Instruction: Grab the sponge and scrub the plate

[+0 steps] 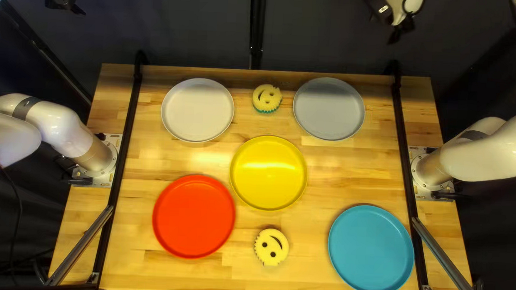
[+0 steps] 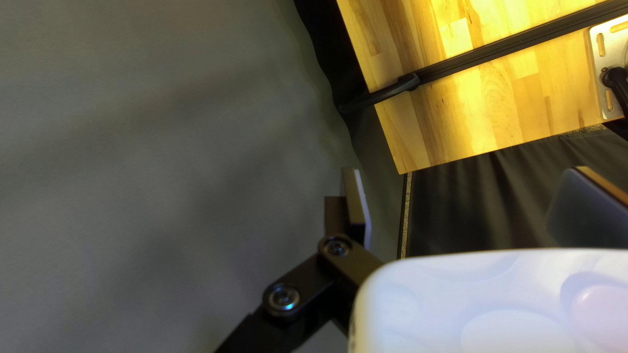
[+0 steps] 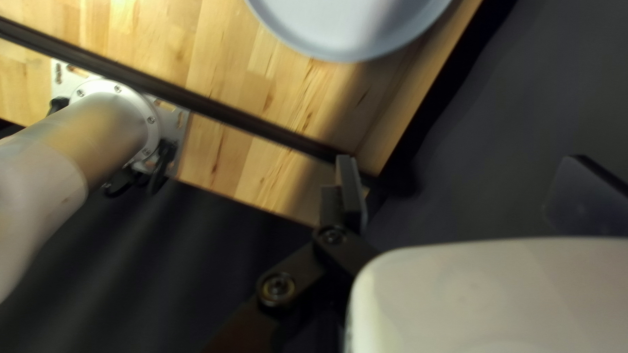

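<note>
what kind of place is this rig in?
Probably a robotics lab or test cell: my left arm and right arm are mounted at opposite edges of a wooden table, with plates and smiley sponges spread between them and a dark curtain behind.

lab-like setup: arm bases (image 1: 100, 160) bolted to wooden table (image 1: 204, 277), dark curtains (image 1: 181, 29) around.
</note>
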Robot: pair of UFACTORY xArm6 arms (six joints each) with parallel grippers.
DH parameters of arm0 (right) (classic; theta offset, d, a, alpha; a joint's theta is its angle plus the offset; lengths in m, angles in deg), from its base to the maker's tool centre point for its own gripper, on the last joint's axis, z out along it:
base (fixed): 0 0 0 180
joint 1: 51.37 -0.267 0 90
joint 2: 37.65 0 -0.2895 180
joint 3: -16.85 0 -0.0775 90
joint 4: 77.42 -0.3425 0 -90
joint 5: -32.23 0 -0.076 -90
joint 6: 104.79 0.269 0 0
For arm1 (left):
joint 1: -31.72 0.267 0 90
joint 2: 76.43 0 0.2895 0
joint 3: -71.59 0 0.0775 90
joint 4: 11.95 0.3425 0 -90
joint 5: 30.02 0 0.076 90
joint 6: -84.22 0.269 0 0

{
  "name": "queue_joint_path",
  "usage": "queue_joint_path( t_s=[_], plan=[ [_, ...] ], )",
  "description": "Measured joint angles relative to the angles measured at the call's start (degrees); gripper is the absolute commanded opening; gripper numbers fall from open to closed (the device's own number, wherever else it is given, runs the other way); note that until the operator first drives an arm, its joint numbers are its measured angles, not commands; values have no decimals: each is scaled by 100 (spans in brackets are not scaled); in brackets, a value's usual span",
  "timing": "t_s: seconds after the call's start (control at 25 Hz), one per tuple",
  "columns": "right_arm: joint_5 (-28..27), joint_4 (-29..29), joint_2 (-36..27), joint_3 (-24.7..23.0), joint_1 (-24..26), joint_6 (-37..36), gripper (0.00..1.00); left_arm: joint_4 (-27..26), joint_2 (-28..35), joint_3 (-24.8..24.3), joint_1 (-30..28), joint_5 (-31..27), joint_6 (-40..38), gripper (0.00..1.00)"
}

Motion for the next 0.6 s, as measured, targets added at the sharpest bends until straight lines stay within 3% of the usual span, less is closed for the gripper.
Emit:
queue_joint_path(
  t_s=[0.36,0.6],
  plan=[
    [-733,199,-506,329,588,-280,100,0,0,0,0,0,0,100],
    [-916,300,-749,372,742,-408,100,0,0,0,0,0,0,100]
  ],
)
